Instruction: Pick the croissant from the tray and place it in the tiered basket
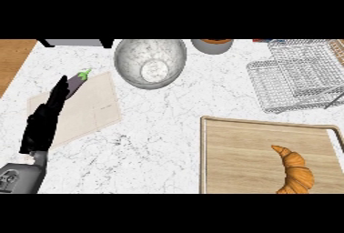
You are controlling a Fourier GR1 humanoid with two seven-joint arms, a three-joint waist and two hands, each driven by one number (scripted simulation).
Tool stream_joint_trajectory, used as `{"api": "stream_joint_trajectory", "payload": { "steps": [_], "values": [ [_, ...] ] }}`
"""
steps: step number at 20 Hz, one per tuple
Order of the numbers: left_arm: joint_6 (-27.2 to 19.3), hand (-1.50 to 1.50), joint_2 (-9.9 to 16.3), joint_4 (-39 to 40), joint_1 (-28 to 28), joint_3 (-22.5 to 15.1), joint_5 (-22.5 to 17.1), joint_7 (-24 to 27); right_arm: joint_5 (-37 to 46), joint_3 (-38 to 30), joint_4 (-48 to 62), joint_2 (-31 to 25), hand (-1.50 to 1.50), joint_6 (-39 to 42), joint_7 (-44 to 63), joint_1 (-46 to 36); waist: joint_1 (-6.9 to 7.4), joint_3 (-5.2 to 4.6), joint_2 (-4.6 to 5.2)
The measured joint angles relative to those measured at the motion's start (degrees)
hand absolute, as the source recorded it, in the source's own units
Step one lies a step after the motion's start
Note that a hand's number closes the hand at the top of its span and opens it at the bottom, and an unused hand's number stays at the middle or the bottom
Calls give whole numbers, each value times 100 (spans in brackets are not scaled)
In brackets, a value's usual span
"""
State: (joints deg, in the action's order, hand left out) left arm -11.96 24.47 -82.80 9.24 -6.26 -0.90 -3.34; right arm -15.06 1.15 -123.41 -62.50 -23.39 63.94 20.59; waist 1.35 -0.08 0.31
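Golden brown and curved like a moon, the croissant (294,170) lay on the wooden tray (235,154), its long way running up and down with one pointy tip toward the wire tiered basket (295,75). Far left of the tray, the left hand (43,123) rested with straight, open fingers over a beige placemat, beside a purple eggplant (70,84) and a marble bowl (149,61).

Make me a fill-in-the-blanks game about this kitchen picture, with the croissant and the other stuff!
1. The croissant lies on the wooden ____.
2. The purple eggplant lies at the top corner of the beige ____, partly on it.
3. The only robot hand showing is the ____ hand.
4. The wire tiered basket holds ____ croissant yet.

Missing words: tray; placemat; left; no
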Motion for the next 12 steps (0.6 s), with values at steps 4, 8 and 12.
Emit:
{"api": "stream_joint_trajectory", "payload": {
  "steps": [4, 8, 12],
  "values": [
    [-38, 0, -85, 8, 92, 8, 91, -77, 154, 447, 169, 38, -150, 22, 151, -381, -10, 1, -3],
    [17, 0, -100, 127, 53, 117, 114, 88, 457, 945, 389, 229, -150, 5, 200, -707, -27, 1, -5],
    [71, 0, -122, 209, -35, 199, 136, 192, 783, 1240, 305, 264, -150, 10, 314, -813, -75, 1, -16]
  ]
}}
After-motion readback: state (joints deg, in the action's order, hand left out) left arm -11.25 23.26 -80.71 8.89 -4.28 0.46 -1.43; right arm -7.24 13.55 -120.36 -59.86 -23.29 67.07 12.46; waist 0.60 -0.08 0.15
